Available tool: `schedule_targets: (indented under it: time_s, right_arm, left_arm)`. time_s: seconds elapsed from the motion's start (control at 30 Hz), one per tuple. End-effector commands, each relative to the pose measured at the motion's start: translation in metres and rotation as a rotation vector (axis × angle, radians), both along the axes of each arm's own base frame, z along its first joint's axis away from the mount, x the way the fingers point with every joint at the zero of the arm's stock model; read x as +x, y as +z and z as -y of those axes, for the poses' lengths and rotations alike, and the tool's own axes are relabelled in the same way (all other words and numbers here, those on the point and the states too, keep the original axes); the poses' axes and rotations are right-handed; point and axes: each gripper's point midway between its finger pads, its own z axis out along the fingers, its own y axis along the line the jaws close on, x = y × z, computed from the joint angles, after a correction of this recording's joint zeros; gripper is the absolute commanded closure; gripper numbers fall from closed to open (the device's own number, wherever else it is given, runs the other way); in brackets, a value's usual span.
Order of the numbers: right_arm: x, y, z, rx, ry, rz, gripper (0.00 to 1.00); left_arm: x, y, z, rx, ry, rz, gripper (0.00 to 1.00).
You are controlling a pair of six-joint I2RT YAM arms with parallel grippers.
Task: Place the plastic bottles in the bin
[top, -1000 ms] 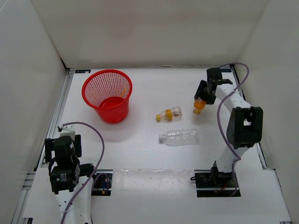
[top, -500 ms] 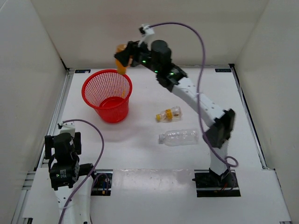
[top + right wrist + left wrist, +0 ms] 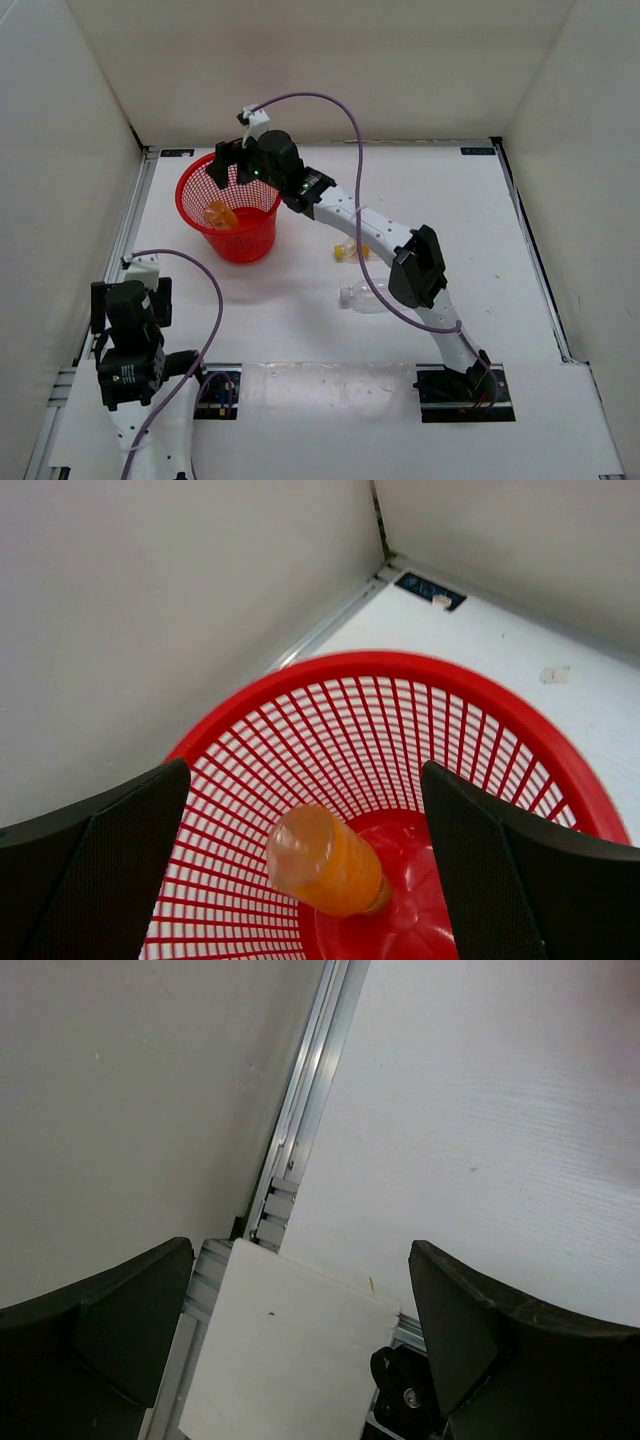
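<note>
Right gripper (image 3: 230, 168) wide open, empty, above bin (image 3: 560, 742); orange bottle (image 3: 325, 862) tilted inside bin. Left gripper (image 3: 300, 1255) wide open, empty.

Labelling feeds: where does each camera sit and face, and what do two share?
Top external: above, behind the bases, looking down on the table; left arm, right arm show.
Left wrist: on its arm, facing the edge rail; open fingers show.
Right wrist: above the bin, looking in at the orange bottle; open fingers show.
Shared: top and right wrist show that bottle.
</note>
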Motion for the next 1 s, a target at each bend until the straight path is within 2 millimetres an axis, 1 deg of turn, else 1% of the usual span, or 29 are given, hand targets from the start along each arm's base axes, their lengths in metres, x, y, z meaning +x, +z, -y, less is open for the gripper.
schedule_targets:
  time_s: [0.0,0.03,0.07,0.1,0.13,0.17,0.2,0.23,0.27,0.3,0.33,0.37,0.4,0.43,0.47,0.5,0.53,0.57,0.6,0.63,0.67,0.7,0.73,0.77,0.8,0.83,0.87,0.93,0.97]
  right_arm:
    - [-0.020,0.137,0.033,0.182,-0.020,0.203,0.01]
    - [-0.028,0.160,0.043,0.212,-0.021,0.225,0.01]
    - [-0.030,0.166,0.049,0.213,-0.030,0.225,0.01]
    - [-0.035,0.178,0.056,0.224,-0.031,0.233,0.01]
    - [-0.049,0.198,0.070,0.233,-0.017,0.254,0.01]
    - [-0.057,0.208,0.078,0.222,-0.002,0.286,0.01]
    - [-0.061,0.198,0.082,0.185,0.008,0.278,0.01]
    - [-0.075,0.218,0.106,0.192,-0.010,0.295,0.01]
    - [-0.078,0.215,0.118,0.175,-0.036,0.281,0.01]
    - [-0.075,0.211,0.134,0.166,-0.082,0.257,0.01]
    - [-0.075,0.195,0.162,0.139,-0.136,0.220,0.01]
    - [-0.071,0.180,0.179,0.118,-0.184,0.187,0.01]
    - [-0.067,0.167,0.196,0.116,-0.237,0.146,0.01]
    - [-0.063,0.175,0.239,0.147,-0.350,0.142,0.01]
    - [-0.056,0.123,0.255,0.068,-0.402,0.061,0.01]
    - [-0.055,0.126,0.293,0.119,-0.483,0.030,0.01]
    - [-0.054,0.111,0.312,0.115,-0.529,-0.007,0.01]
    - [-0.056,0.067,0.329,0.058,-0.568,-0.085,0.01]
    - [-0.060,0.070,0.360,0.093,-0.629,-0.089,0.01]
    - [-0.063,0.059,0.376,0.098,-0.673,-0.115,0.01]
    - [-0.068,0.045,0.390,0.078,-0.700,-0.131,0.01]
    - [-0.075,0.029,0.415,0.072,-0.762,-0.147,0.01]
    - [-0.078,0.020,0.429,0.058,-0.800,-0.156,0.01]
    - [-0.083,0.012,0.439,0.054,-0.826,-0.173,0.01]
    - [-0.091,0.004,0.459,0.039,-0.870,-0.189,0.01]
    - [-0.096,-0.015,0.468,0.018,-0.896,-0.224,0.01]
    - [-0.100,-0.025,0.476,0.000,-0.916,-0.243,0.01]
    - [-0.112,-0.040,0.492,-0.026,-0.953,-0.278,0.01]
    - [-0.116,-0.048,0.496,-0.030,-0.959,-0.301,0.01]
  left_arm:
    - [0.017,0.034,0.008,-0.003,-0.075,0.056,0.00]
    - [0.022,0.039,0.012,-0.016,-0.102,0.064,0.00]
    - [0.025,0.045,0.014,-0.023,-0.116,0.068,0.00]
    - [0.030,0.058,0.013,-0.021,-0.116,0.075,0.00]
    - [0.033,0.066,0.013,-0.018,-0.116,0.087,0.00]
    - [0.036,0.072,0.010,-0.021,-0.101,0.089,0.00]
    - [0.044,0.086,0.009,-0.021,-0.100,0.090,0.00]
    - [0.049,0.095,0.008,-0.020,-0.101,0.095,0.00]
    - [0.057,0.104,0.014,-0.025,-0.146,0.098,0.00]
    - [0.064,0.115,0.018,-0.022,-0.190,0.102,0.00]
    - [0.075,0.140,0.023,-0.028,-0.234,0.125,0.00]
    - [0.087,0.155,0.038,-0.062,-0.320,0.155,0.00]
    - [0.094,0.168,0.046,-0.079,-0.367,0.172,0.00]
    - [0.109,0.200,0.053,-0.084,-0.418,0.221,0.00]
    - [0.119,0.211,0.068,-0.119,-0.503,0.234,0.00]
    - [0.123,0.240,0.077,-0.142,-0.539,0.306,0.00]
    - [0.148,0.236,0.081,-0.197,-0.563,0.275,0.00]
    - [0.161,0.240,0.095,-0.258,-0.631,0.277,0.00]
    - [0.173,0.241,0.101,-0.308,-0.653,0.275,0.00]
    - [0.200,0.242,0.113,-0.394,-0.674,0.262,0.00]
    - [0.212,0.240,0.124,-0.441,-0.698,0.240,0.00]
    - [0.225,0.238,0.134,-0.458,-0.710,0.220,0.00]
    - [0.233,0.234,0.164,-0.466,-0.779,0.175,0.00]
    - [0.254,0.231,0.180,-0.460,-0.801,0.153,0.00]
    - [0.264,0.226,0.188,-0.404,-0.787,0.140,0.00]
    - [0.265,0.217,0.228,-0.371,-0.868,0.101,0.00]
    - [0.277,0.199,0.249,-0.298,-0.907,0.042,0.00]
    - [0.280,0.177,0.286,-0.174,-0.964,-0.031,0.00]
    - [0.266,0.167,0.328,-0.107,-1.089,-0.071,0.00]
